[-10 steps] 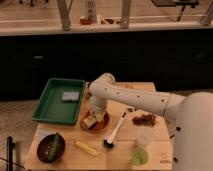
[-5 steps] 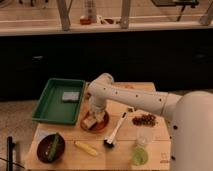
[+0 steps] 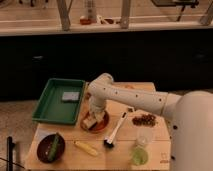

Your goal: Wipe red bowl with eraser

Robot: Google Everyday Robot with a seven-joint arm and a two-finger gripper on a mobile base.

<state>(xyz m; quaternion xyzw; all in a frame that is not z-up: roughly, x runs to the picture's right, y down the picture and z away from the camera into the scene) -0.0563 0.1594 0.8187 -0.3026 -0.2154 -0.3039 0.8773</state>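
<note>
My wooden table [image 3: 55,136] carries a dark bowl [image 3: 50,148], banana [image 3: 86,148] and brush [image 3: 115,132]. Farther, my claw [image 3: 93,115] hangs over the eraser [image 3: 90,122] in the red bowl [image 3: 103,123]; whether it grips, I cannot tell. Beyond: green tray [image 3: 47,107], dark cabinets [image 3: 150,55].

Table [image 3: 159,150]: a green tray [image 3: 41,105] sits at the back-left corner, with a grey-blue block [image 3: 70,96] inside. A dark bowl [image 3: 44,150] holding a green item [image 3: 55,144] is front-left. Along the front edge lie a banana [image 3: 86,148], a brush [image 3: 116,131] and a cup [image 3: 140,156]. A brown pile [image 3: 145,119] lies near the right edge.
</note>
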